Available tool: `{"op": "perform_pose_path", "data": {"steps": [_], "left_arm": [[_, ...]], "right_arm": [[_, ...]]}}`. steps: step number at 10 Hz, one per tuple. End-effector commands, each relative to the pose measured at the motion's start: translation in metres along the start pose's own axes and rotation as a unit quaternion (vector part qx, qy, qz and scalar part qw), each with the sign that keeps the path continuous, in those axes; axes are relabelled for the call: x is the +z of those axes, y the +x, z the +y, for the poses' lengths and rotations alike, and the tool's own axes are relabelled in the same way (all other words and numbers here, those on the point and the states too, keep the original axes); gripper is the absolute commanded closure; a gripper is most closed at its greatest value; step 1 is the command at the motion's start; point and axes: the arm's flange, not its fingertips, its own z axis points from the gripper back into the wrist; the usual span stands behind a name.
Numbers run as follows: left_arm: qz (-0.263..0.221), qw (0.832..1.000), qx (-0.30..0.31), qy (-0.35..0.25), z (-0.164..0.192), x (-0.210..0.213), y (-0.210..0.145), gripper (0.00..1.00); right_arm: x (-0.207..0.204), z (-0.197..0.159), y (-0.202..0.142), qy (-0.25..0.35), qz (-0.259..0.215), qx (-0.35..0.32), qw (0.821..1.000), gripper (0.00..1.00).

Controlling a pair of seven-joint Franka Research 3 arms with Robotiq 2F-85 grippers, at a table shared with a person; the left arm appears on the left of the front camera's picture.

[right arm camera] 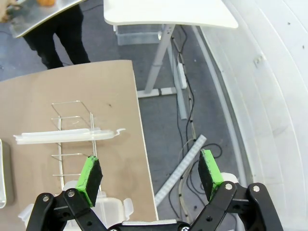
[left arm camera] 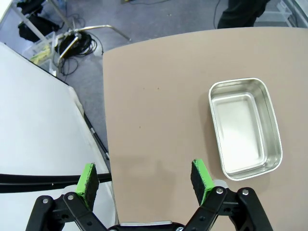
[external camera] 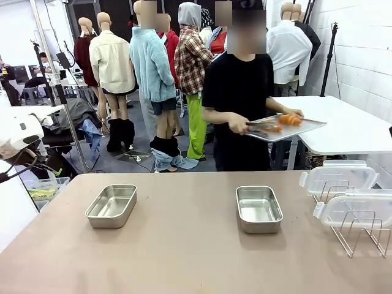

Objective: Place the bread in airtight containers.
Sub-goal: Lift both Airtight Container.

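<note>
Judging the step as waiting, both pincers do best held clear until bread (external camera: 290, 119) arrives. Left pincer (left arm camera: 144, 179): jaws wide apart, empty, above the table's (left arm camera: 154, 96) left edge, near one open container (left arm camera: 244, 127). Right pincer (right arm camera: 150, 174): wide apart, empty, above the right edge's wire rack (right arm camera: 72, 130). Beyond the far edge, a person's (external camera: 239, 92) tray (external camera: 272, 135) carries the bread.

bread (right arm camera: 46, 2) cropped at top, tin (right arm camera: 3, 173) cropped left

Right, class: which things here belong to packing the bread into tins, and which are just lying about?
For the job: bread, left tin, right tin, clear lids, the person's tray.
Lying about: wire rack, white side table, floor cables.
</note>
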Motion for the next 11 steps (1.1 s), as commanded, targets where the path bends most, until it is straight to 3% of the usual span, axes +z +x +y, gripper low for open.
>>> {"op": "perform_pose_path", "data": {"steps": [1, 11], "left_arm": [[-0.001, 1.0, -0.003, 0.0, 0.0014, 0.0011, -0.0004, 0.0], [-0.001, 1.0, -0.003, 0.0, 0.0014, 0.0011, -0.0004, 0.0]], "right_arm": [[-0.0003, 0.0016, 0.0003, -0.004, 0.0, 0.005, 1.0, 0.0], [-0.0003, 0.0016, 0.0003, -0.004, 0.0, 0.005, 1.0, 0.0]]}}
